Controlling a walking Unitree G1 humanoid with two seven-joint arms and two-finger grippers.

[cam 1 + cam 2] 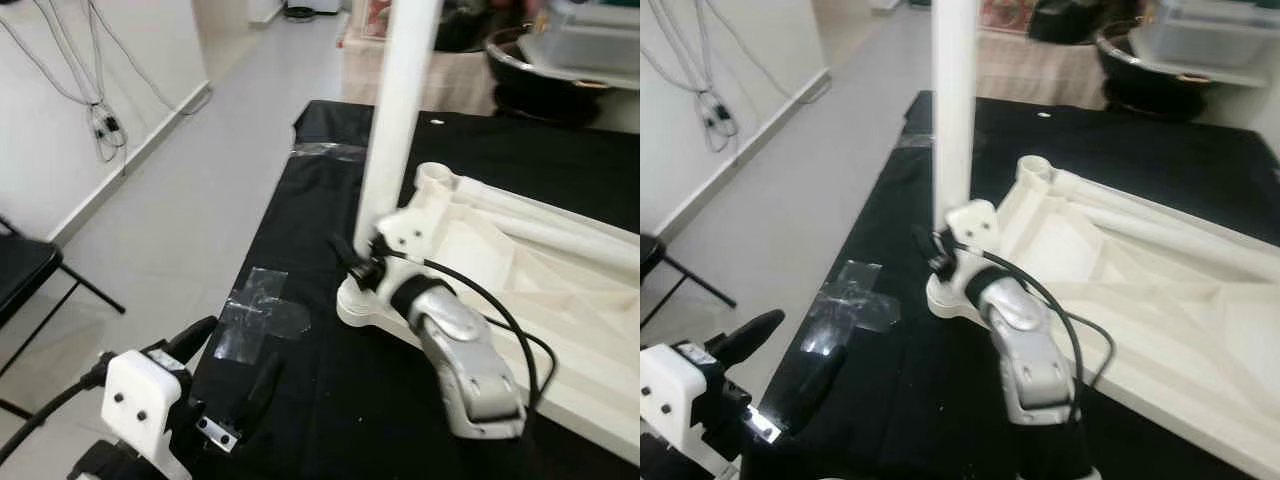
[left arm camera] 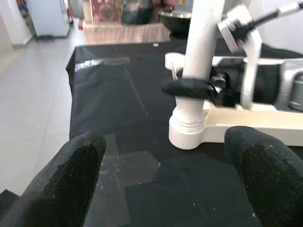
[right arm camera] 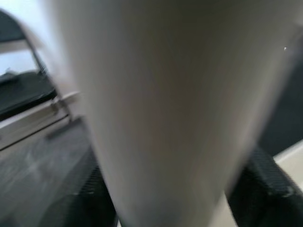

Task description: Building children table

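A white plastic tabletop (image 1: 520,270) lies upside down on a black cloth. A white round table leg (image 1: 400,110) stands upright in the tabletop's near left corner socket (image 2: 187,135). My right gripper (image 1: 358,258) is open around the leg just above the socket, one black finger wrapping its front (image 2: 189,88). In the right wrist view the leg (image 3: 165,109) sits between the two black fingers (image 3: 265,184). My left gripper (image 1: 232,375) is open over the cloth's near left edge, apart from the leg, with nothing between its fingers (image 2: 71,175).
The black cloth (image 1: 330,400) covers a low table, with patches of clear tape (image 1: 262,310) near its left edge. Grey floor lies to the left, with a black chair (image 1: 25,275) and wall cables (image 1: 100,120). A dark bowl (image 1: 545,75) stands behind.
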